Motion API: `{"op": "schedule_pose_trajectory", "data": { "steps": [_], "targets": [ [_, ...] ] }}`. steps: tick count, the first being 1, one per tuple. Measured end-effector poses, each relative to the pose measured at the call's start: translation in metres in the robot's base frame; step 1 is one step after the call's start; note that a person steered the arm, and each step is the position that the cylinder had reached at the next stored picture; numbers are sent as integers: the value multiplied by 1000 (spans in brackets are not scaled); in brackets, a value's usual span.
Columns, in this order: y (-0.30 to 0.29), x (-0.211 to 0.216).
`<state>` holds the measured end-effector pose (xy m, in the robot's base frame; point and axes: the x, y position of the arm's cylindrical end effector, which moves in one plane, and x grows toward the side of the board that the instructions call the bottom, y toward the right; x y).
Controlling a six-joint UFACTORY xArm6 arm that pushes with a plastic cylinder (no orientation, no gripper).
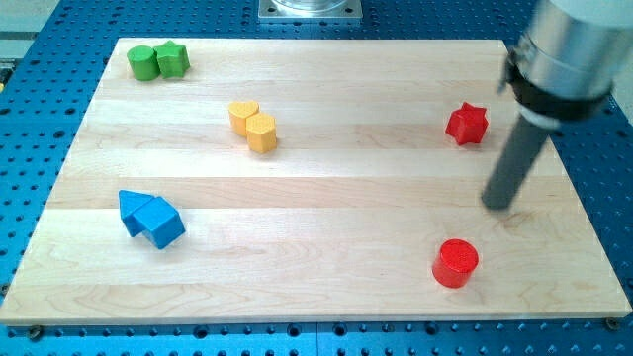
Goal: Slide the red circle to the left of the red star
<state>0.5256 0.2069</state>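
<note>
Plainly, my tip [499, 204] sits between red star [467, 124] and red circle [455, 263].

red blocks [466, 124] 2 | green [158, 61] 2 | yellow [253, 126] 2 | blue [150, 218] seemingly 2

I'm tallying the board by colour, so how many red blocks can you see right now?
2. The red star sits toward the view's upper right; the red circle lies near the bottom right, below my tip. None seem hidden.
</note>
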Motion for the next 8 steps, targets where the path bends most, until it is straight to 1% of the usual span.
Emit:
{"op": "schedule_pose_trajectory", "data": {
  "steps": [1, 2, 3, 4, 5, 6, 7, 8],
  "targets": [
    [-18, 88],
    [-42, 87],
    [-92, 56],
    [-77, -2],
    [-65, -47],
    [-101, -25],
    [-101, -73],
    [-89, -93]
  ]
}}
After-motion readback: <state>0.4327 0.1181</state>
